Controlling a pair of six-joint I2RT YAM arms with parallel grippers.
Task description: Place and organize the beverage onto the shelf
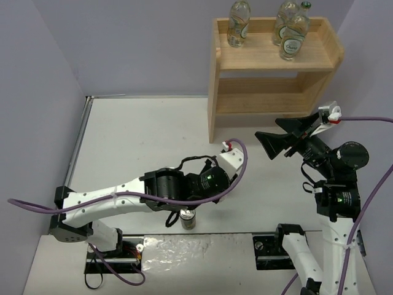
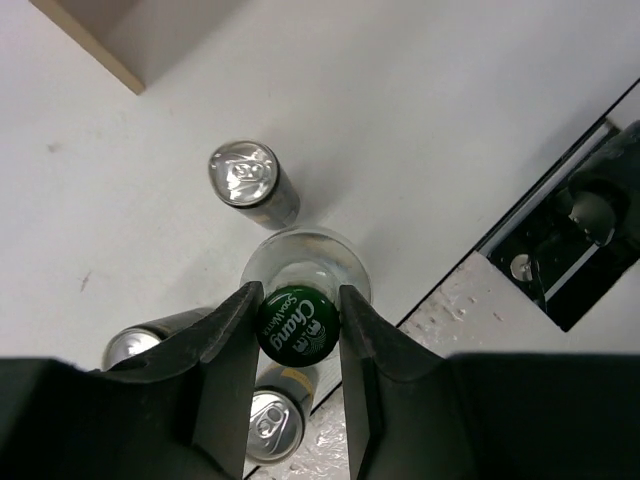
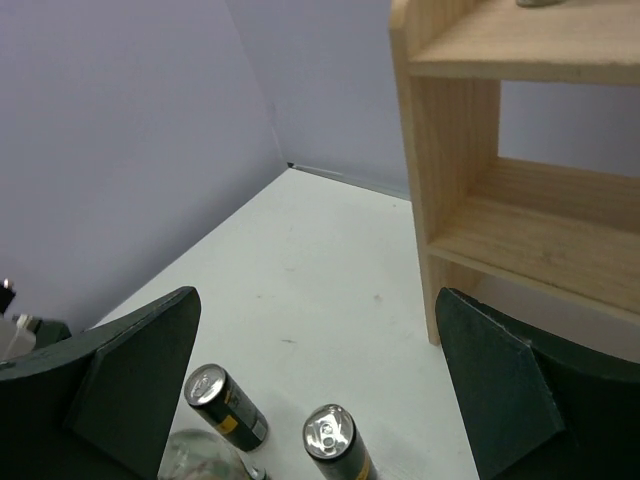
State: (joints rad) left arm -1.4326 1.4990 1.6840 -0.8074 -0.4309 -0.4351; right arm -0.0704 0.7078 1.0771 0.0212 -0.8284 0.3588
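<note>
left claw (image 2: 298,305) grips the bottle (image 2: 300,260) by its cap, unseen from overhead; right claw (image 3: 317,295) gapes wide.

Up on top tier of light wooden shelf (image 1: 264,101): 3 clear bottles (image 1: 239,24), upright. Down on table (image 2: 400,120): 4th bottle (image 2: 305,255), green cap, pinched by left gripper (image 2: 298,328), 3 dark silver-topped cans (image 2: 245,175) standing close around.

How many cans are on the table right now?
3, around the bottle held by the left gripper: upper can beyond it, lower-left can beside one finger, bottom can under the fingers. More could hide beneath the gripper.
</note>
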